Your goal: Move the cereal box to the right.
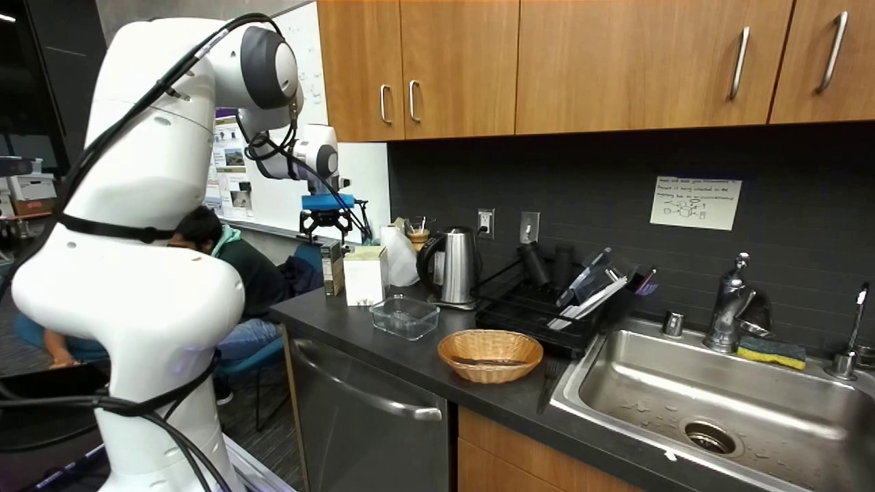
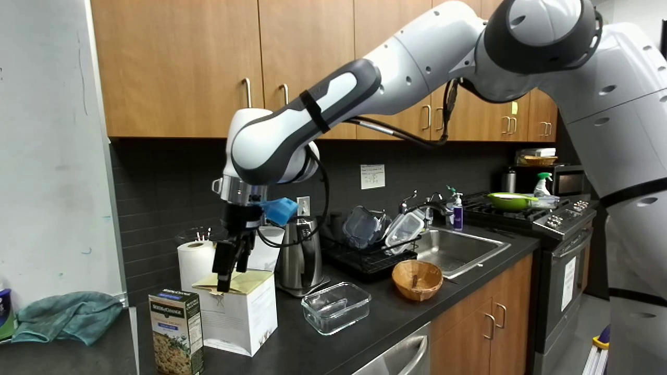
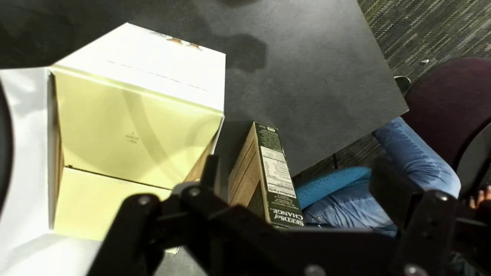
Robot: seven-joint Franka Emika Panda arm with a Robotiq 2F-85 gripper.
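The cereal box (image 2: 175,333), brown and dark green with SEEDS of CHANGE lettering, stands upright at the counter's end. In an exterior view this cereal box (image 1: 333,268) shows narrow, under my gripper (image 1: 326,239). From the wrist, the cereal box (image 3: 279,180) appears between the spread fingers of my gripper (image 3: 301,180), nearer the left finger (image 3: 210,172). The jaws are wide apart and hold nothing. Right beside the cereal box is a white box with a yellow top (image 2: 239,312). One finger overlaps its edge in view; I cannot tell whether they touch.
A glass container (image 2: 336,307), a steel kettle (image 1: 458,266) and a wicker basket (image 1: 490,355) stand farther along the counter. Behind the white box is a paper towel roll (image 2: 196,263). A seated person (image 1: 249,273) is just past the counter edge (image 3: 383,69).
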